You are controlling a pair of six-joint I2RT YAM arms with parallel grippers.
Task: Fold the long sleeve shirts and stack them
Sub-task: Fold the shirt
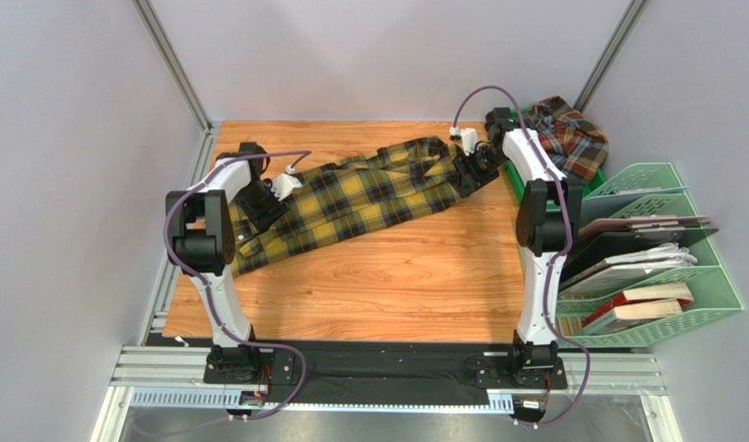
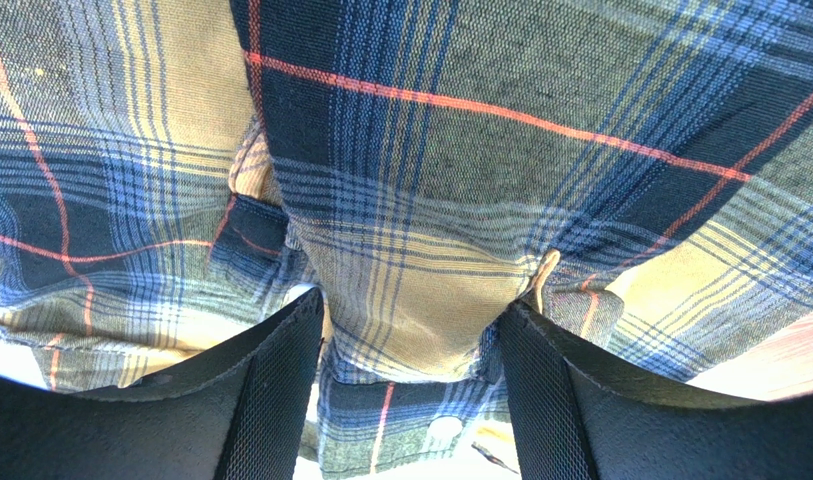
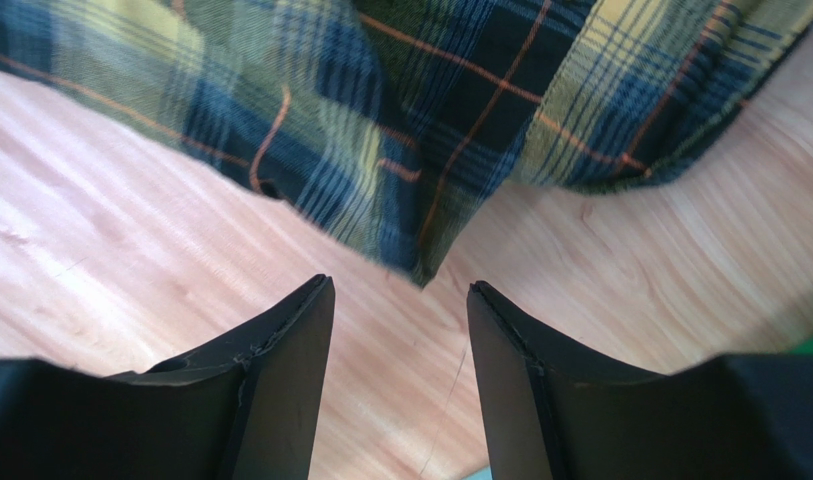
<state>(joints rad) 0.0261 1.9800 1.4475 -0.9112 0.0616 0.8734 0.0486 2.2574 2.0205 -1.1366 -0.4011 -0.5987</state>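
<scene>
Left claw (image 2: pixel 410 330) spread wide over yellow-and-black plaid flannel shirt (image 1: pixel 350 198), cloth bulging between fingers, not pinched | right claw (image 3: pixel 400 330) released above wooden tabletop (image 1: pixel 396 285), just short of shirt corner | arms at opposite ends, likely to pull it flat | rust-red plaid flannel shirt (image 1: pixel 567 138) bunched far right, waiting

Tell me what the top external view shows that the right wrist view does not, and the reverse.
Only the top external view shows the rust-red shirt bunched at the far right, the green file rack and the left arm. Only the right wrist view shows the right pincer open, a corner of the yellow shirt just beyond it. Both show that shirt on the wooden table.
</scene>
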